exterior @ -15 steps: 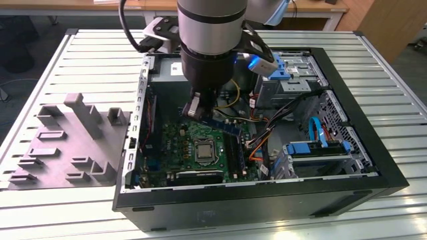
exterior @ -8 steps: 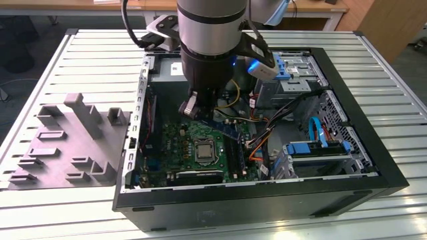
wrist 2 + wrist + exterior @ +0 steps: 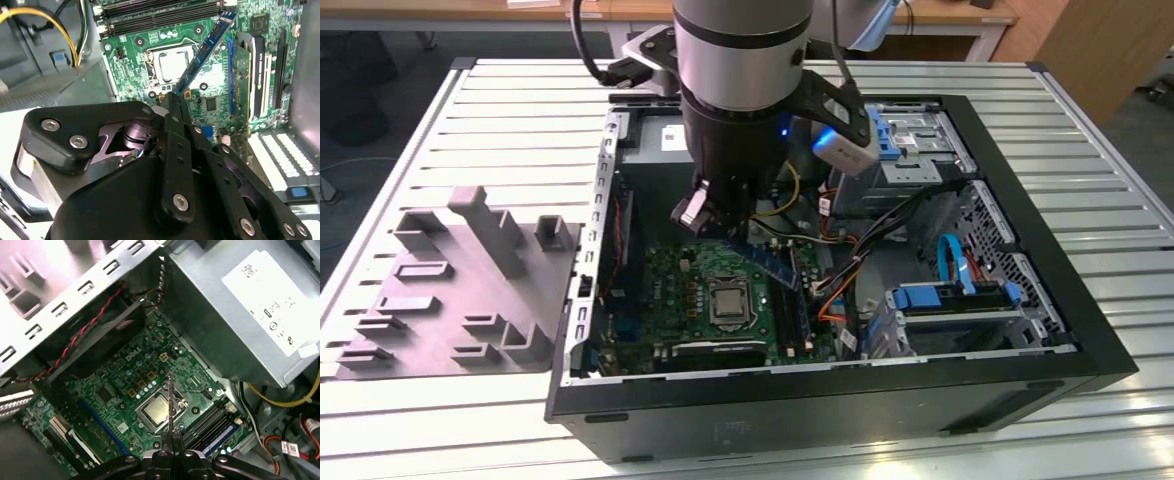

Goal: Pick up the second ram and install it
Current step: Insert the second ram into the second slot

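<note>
End effector (image 3: pixel 172 99) is closed narrow on one end of the second ram (image 3: pixel 205 50). The stick juts out from the fingertips, tilted, with its long axis running toward the memory slots (image 3: pixel 207 422), and hangs in air over the CPU socket (image 3: pixel 156 410), not seated. The slots lie just beside the socket, on the exterior view's right. The arm stands near-vertical inside the open PC case (image 3: pixel 1107 350) on the desk (image 3: pixel 1067 130).

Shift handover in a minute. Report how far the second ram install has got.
Done: the second ram is picked up, clamped by one end in the gripper. In hand: it hangs tilted above the motherboard, near the processor socket. Left: seating it; it is not yet in the memory slots.
</note>
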You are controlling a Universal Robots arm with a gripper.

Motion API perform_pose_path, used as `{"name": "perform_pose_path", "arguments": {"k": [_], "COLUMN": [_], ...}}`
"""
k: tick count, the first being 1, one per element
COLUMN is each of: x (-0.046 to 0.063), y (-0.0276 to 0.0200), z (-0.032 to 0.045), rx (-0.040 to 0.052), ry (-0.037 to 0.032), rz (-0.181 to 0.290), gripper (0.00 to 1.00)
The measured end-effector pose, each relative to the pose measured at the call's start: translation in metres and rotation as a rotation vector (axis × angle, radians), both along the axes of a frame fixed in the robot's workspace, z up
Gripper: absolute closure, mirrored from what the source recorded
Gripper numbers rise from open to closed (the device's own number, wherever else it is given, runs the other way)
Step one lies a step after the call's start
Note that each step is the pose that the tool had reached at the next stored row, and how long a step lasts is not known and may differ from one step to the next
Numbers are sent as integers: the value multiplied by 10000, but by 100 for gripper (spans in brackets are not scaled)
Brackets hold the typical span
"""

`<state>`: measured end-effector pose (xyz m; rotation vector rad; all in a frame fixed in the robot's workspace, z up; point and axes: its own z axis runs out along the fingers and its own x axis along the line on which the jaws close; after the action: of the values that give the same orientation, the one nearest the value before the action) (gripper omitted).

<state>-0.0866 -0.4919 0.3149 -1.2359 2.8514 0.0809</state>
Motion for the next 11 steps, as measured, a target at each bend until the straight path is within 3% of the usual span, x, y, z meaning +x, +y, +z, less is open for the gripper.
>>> {"name": "perform_pose_path", "arguments": {"k": [11], "x": [0], "y": [0], "z": [-13], "rx": [0], "ry": [-1], "rz": [-1869], "gripper": [88]}}
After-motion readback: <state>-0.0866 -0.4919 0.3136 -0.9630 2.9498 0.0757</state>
